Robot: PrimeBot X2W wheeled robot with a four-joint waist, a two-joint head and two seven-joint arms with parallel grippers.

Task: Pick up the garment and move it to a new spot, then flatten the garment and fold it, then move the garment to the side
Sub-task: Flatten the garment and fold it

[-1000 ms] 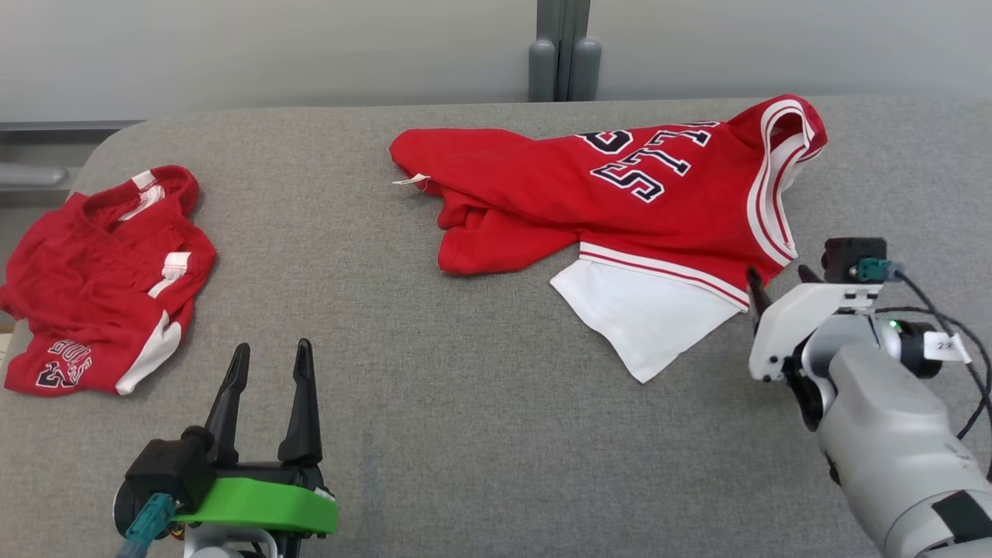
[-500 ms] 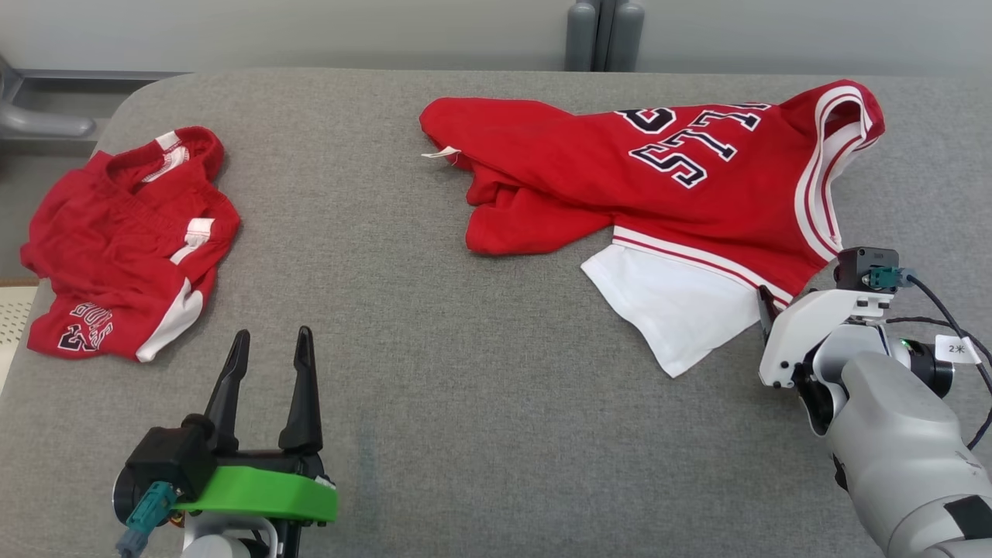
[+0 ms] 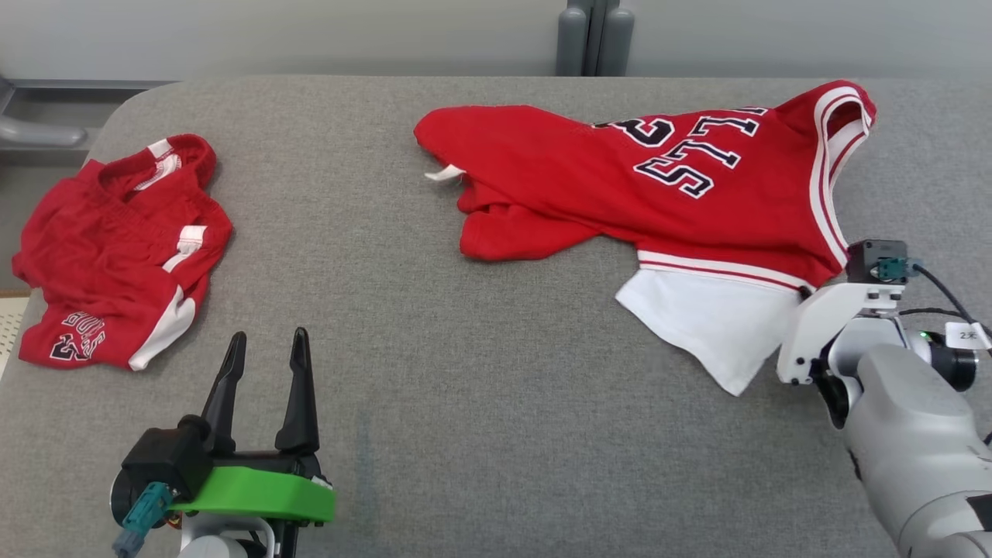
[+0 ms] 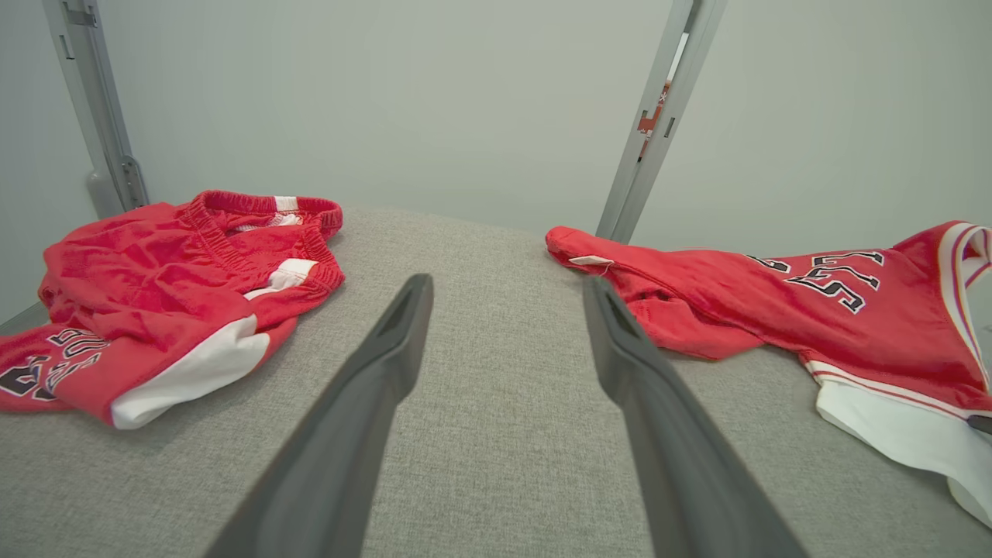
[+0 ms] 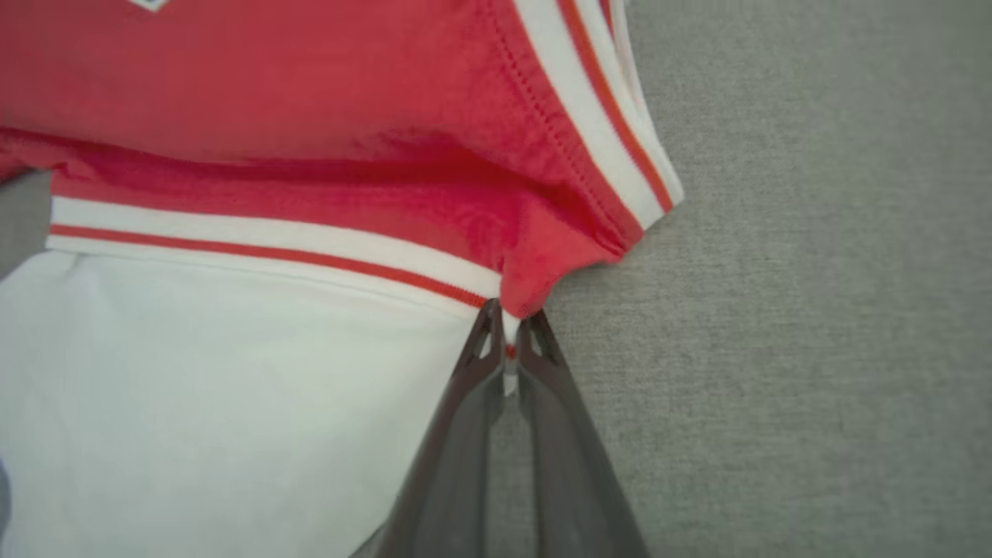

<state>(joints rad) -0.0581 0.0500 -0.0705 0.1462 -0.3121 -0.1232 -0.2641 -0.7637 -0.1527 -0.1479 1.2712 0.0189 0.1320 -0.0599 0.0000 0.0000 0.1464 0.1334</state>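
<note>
The garment (image 3: 620, 186) is a red jersey with dark lettering, white trim and a white sleeve, lying rumpled on the right half of the grey table (image 3: 465, 387). My right gripper (image 3: 806, 293) is at its near right corner, and the right wrist view has that gripper (image 5: 508, 318) shut on the garment (image 5: 310, 101) where the striped hem meets the white sleeve. My left gripper (image 3: 267, 345) stands open over bare table at the lower left, with nothing between the fingers (image 4: 387, 364). The garment (image 4: 775, 310) lies well to its right.
A second red piece, shorts with white panels (image 3: 116, 248), lies bunched at the table's left edge, left of my left gripper (image 4: 508, 291). A grey post (image 3: 593, 39) stands behind the table's far edge. Bare grey cloth stretches between the two red pieces.
My right gripper has shut on the garment's hem by the white sleeve, and that corner has shifted a little to the right. The head camera has moved. The left gripper stays open and still.
</note>
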